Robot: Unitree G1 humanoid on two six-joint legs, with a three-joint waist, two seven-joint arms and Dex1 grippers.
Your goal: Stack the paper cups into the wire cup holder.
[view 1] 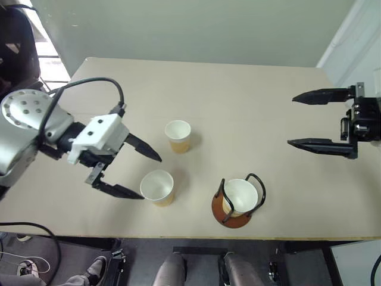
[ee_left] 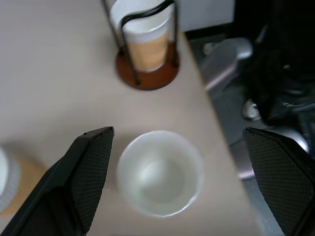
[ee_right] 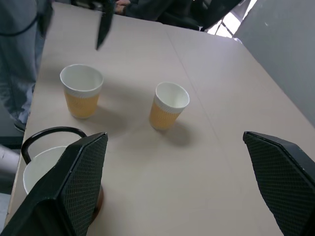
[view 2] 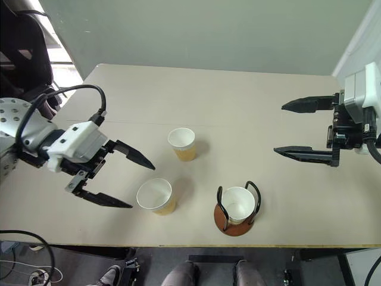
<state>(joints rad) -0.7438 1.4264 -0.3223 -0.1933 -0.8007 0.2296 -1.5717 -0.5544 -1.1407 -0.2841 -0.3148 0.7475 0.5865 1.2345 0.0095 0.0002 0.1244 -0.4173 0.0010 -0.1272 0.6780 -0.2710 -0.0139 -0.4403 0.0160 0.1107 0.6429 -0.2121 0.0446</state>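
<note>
Table edge near holder; left gripper, right gripper spread, empty

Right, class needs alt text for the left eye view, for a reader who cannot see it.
One paper cup sits in the wire cup holder near the table's front edge, and two more cups stand upright and apart on the table. The open left gripper is beside the nearer loose cup; the open right gripper is off to the right.
</note>
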